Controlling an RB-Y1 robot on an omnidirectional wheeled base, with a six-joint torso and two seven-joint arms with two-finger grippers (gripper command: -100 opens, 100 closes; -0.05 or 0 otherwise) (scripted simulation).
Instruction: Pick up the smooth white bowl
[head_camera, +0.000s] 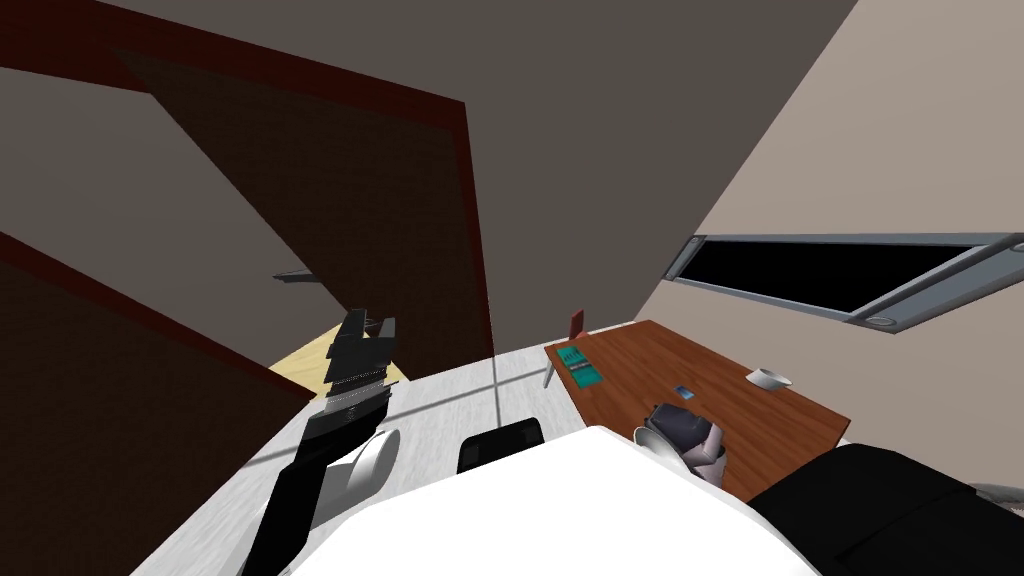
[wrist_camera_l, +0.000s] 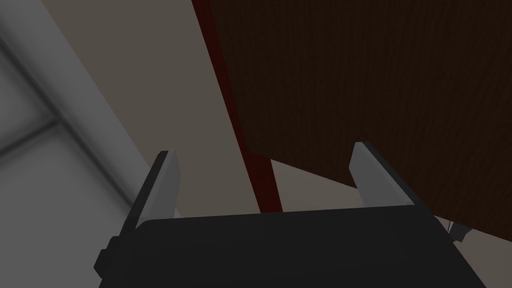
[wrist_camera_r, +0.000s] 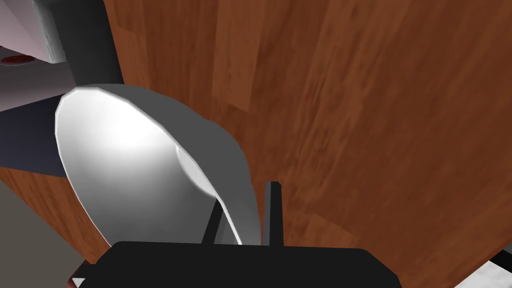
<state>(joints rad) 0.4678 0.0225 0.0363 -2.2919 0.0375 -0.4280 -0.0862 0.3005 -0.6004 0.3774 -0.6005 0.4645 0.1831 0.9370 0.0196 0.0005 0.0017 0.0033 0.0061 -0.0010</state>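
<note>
White bowl hangs over the table, pinched by its wall between the right gripper's fingers — one blade inside, one outside. That wrist view shows it tipped, mouth turned sideways rather than up, with the inner wall and round base lit. In the head view the bowl is a pale sliver at the table's near edge, so its tilt is hard to judge there. That view adds a second bowl upright farther along the table, and a teal book. Well off the table, by a dark door, the left gripper has its fingers spread apart.
</note>
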